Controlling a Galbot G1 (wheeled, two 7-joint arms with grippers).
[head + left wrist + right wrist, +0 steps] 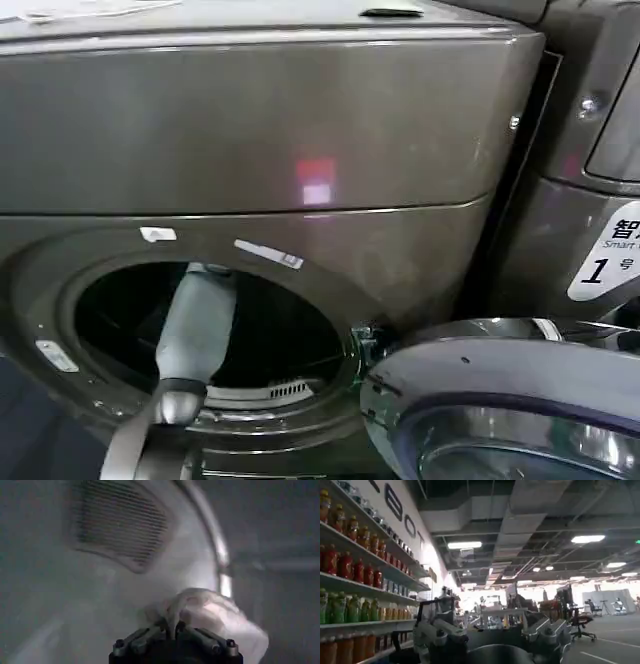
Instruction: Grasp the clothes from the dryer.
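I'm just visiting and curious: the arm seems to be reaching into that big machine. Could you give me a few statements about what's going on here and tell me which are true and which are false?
1. The left arm reaches into the dryer through its round opening. True.
2. The left gripper is shut on the clothes, a pale bundle. True.
3. The round door is closed over the opening. False: it stands swung open at the right.
4. The clothes fill the whole drum. False: they are a small bundle against the drum wall.
5. The right gripper is inside the drum too. False: it is out in the room, near shelves of bottles.
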